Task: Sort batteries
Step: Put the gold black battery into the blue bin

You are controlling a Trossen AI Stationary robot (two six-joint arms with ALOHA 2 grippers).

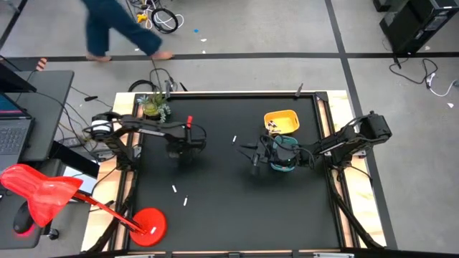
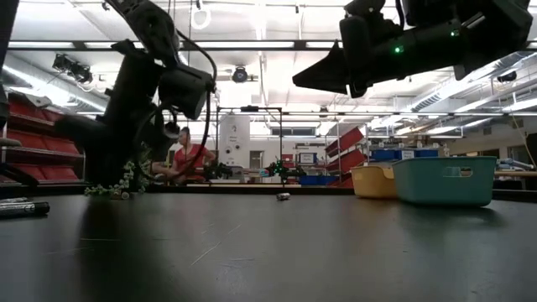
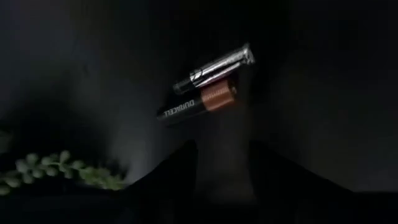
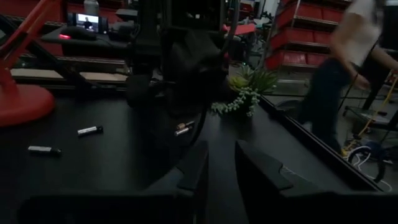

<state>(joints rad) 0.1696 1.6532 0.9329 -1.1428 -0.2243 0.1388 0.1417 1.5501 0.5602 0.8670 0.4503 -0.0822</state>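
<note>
My left gripper (image 1: 176,150) hangs over the far-left part of the black table (image 1: 229,208), near the small green plant (image 1: 153,106); its fingers (image 3: 180,168) stand apart with nothing between them, and just ahead of them two batteries lie touching side by side on the mat, a silver one (image 3: 214,67) and a dark copper-ended one (image 3: 198,104). My right gripper (image 1: 255,154) is held above the table beside the teal tray (image 1: 285,152), with the yellow tray (image 1: 282,120) just beyond; its fingers (image 4: 193,171) show a narrow gap and hold nothing. Loose pale batteries lie mid-table (image 1: 234,139) and nearer me on the left (image 1: 174,188), (image 1: 185,201).
</note>
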